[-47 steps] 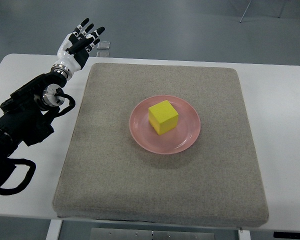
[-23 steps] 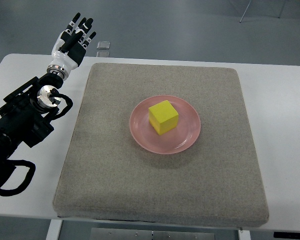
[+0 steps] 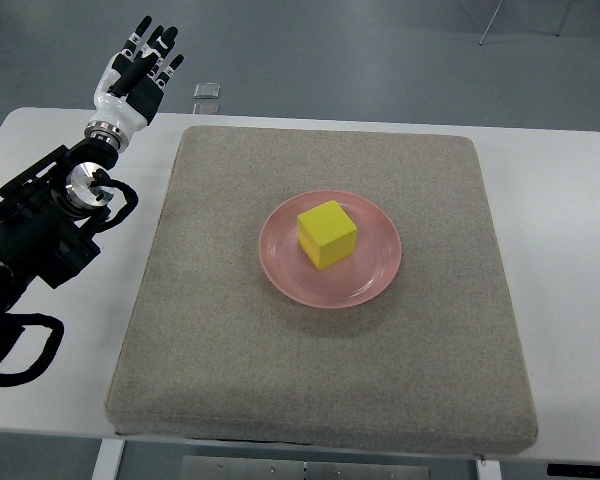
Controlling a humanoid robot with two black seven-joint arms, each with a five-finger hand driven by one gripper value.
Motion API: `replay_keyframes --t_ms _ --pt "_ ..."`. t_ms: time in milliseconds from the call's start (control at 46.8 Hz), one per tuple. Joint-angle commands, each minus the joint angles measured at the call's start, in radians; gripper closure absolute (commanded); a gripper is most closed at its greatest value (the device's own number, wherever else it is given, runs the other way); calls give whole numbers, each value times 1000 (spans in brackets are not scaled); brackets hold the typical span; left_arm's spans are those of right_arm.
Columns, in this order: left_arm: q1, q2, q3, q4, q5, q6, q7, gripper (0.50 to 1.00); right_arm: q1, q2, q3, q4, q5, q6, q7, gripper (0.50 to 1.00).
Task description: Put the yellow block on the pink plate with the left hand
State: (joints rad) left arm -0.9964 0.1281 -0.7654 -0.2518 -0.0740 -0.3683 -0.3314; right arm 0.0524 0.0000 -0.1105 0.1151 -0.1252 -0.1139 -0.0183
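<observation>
Yellow block (image 3: 326, 233): sits mid pink plate (image 3: 379, 268) | looks light, hard, smooth; hold flat sides | left hand (image 3: 135, 73) at 10 o'clock, fingers spread, empty.

Left hand (image 3: 132, 75): white shell, black fingers with white bands; silver wrist ring, black blocky forearm with round metal joint, looping black cables
</observation>
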Motion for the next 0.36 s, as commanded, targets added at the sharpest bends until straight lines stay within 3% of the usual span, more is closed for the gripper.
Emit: replay_keyframes --t_ms 0,342 --pt "-1 19 -3 0 -10 -9 2 501 0 0 0 0 -1 -1 0 576" --pt "-13 68 -78 0 -20 -50 2 501 6 0 2 3 1 0 0 576"
